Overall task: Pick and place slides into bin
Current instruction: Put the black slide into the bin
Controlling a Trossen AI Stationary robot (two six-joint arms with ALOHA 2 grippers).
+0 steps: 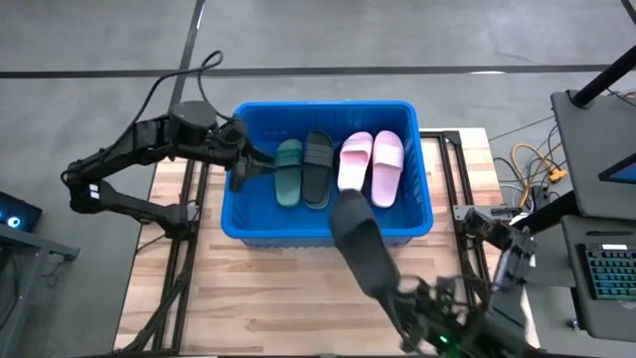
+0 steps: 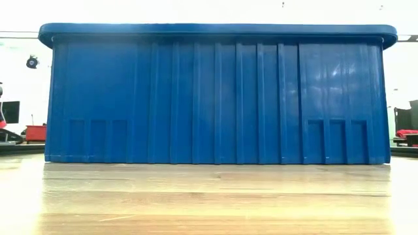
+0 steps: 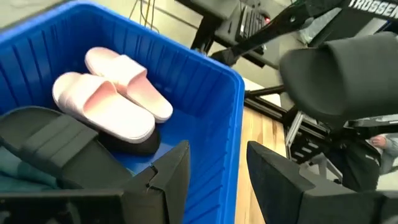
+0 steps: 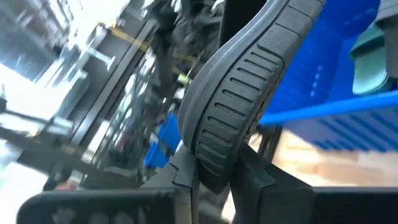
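Low view: only bin [image 2: 215,98] wall.

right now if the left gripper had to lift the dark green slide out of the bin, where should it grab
Probably by the wide strap, coming straight down from above. The dark green slide lies flat, sole down, in the bin, close beside a black slide, so its edges are crowded while the raised strap gives something to close on. The left gripper is open, just left of it; the right gripper holds a charcoal slide.

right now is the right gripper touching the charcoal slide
Touching. In the right wrist view the right gripper pinches the charcoal slide by its edge, fingers pressed on both faces. The high view shows it lifted at the bin.
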